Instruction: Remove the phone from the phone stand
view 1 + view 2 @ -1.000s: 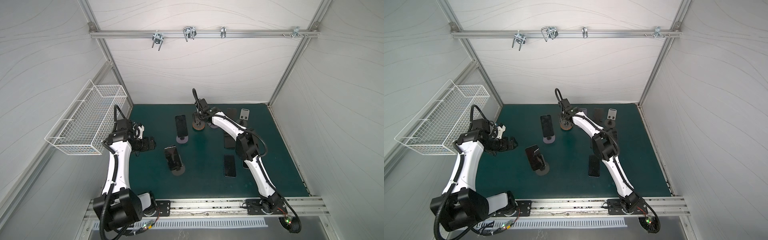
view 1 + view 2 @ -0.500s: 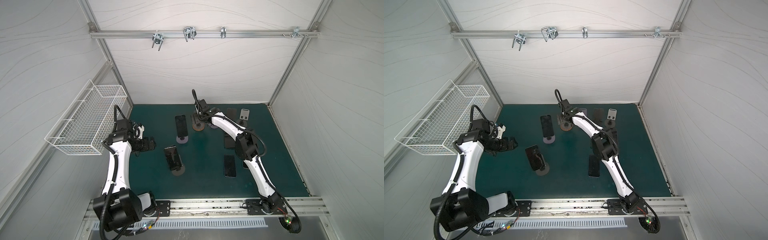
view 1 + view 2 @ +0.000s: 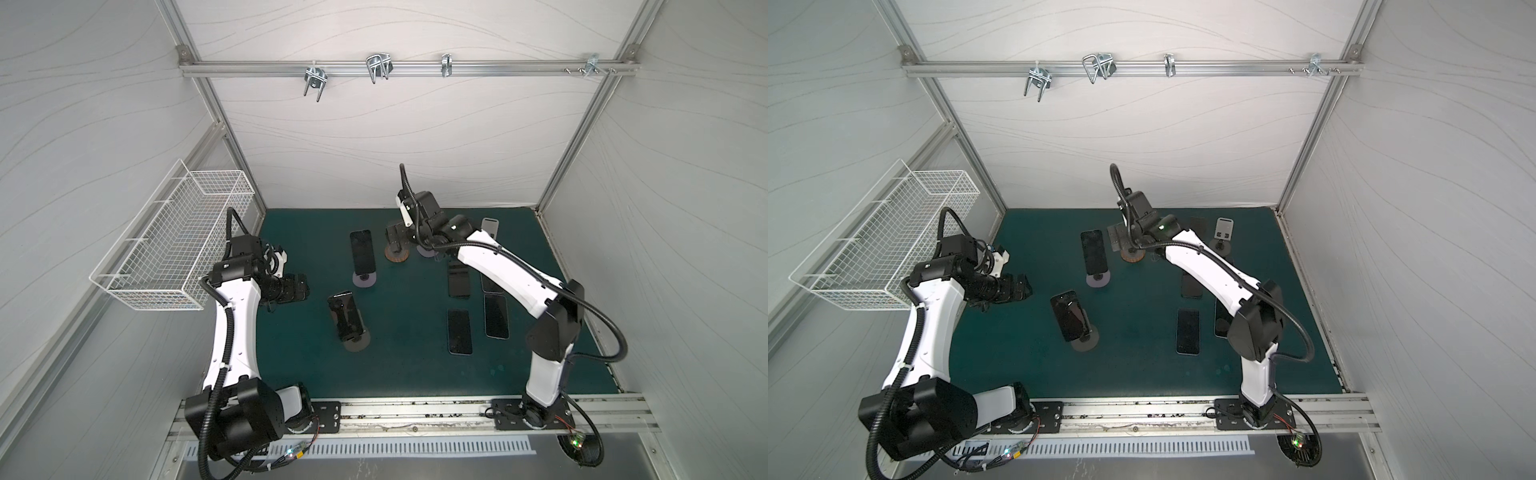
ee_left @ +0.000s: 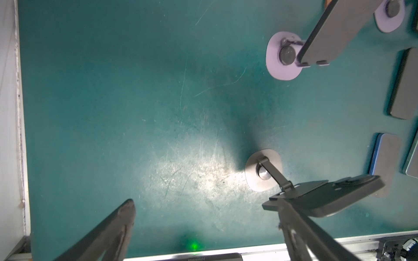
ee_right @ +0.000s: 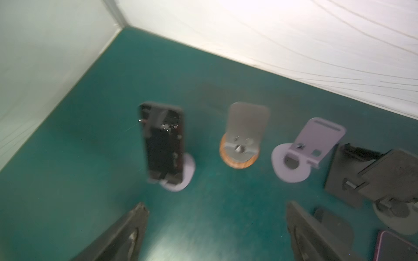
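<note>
Two phones stand on stands. In both top views one black phone leans on a lilac phone stand; the right wrist view has it ahead of me, blurred. A second phone sits on a grey stand, and its back is in the left wrist view. My left gripper is open, one finger beside that phone's lower edge. My right gripper hangs open and empty near a bare wooden-base stand.
An empty lilac stand, a black stand and a silver stand stand at the back right. Several phones lie flat on the green mat, such as one and another. A wire basket hangs on the left wall.
My right gripper's jaws have spread wide by the wooden-base stand and the wrist has drawn slightly back. The left arm has not moved.
</note>
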You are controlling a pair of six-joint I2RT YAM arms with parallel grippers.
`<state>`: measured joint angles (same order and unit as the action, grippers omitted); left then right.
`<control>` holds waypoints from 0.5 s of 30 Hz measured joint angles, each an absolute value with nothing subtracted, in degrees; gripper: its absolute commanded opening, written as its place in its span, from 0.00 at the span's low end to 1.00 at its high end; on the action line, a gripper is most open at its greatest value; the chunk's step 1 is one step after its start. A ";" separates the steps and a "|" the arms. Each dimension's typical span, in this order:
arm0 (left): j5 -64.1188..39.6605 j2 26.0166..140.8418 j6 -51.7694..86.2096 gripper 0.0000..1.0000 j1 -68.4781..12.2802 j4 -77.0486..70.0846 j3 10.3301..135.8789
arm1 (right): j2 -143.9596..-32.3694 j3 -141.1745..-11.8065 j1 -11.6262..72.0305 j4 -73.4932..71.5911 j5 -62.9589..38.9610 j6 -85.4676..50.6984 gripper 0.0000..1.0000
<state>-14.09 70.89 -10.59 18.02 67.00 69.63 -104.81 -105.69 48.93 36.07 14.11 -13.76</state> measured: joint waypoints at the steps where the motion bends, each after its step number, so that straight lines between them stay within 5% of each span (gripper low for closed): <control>1: -13.93 70.98 -10.57 0.99 18.02 67.24 69.63 | -103.74 -104.55 50.65 36.34 14.55 -14.39 0.97; 15: -9.82 73.36 -9.21 0.98 18.02 67.26 69.54 | -100.18 -97.12 73.32 39.29 20.56 -26.79 0.99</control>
